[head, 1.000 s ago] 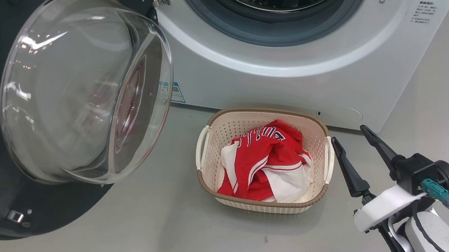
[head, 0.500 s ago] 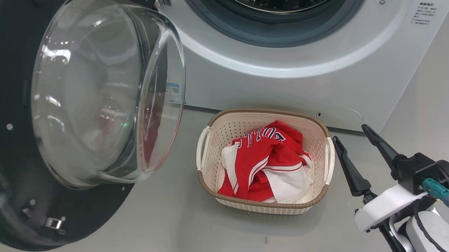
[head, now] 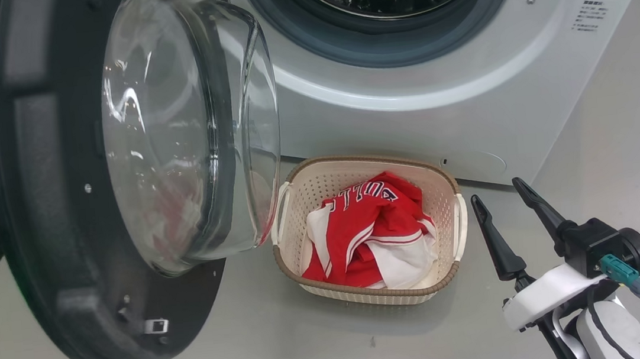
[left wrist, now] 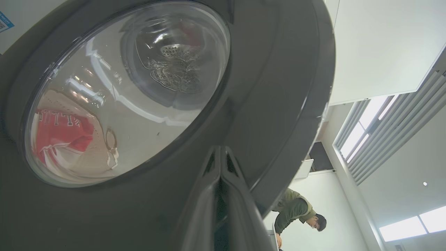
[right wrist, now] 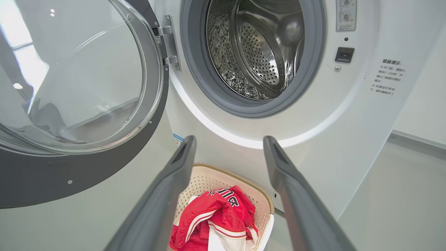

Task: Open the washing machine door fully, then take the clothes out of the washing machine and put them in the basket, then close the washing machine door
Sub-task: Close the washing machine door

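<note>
Left fingers (left wrist: 206, 195), pressed together, lie against the washing machine door (left wrist: 278, 87).

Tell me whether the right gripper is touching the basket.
Apart. In the head view, a strip of grey floor shows between the nearer finger of the open right gripper and the side handle of the basket.

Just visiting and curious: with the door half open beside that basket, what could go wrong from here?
The washing machine door has a glass bulge that sits close to the near handle of the basket; swung shut, it might clip and shove the basket. The left hand, shut, seems to press the door's glossy outer ring near its edge, so it could slip off during a push.
</note>
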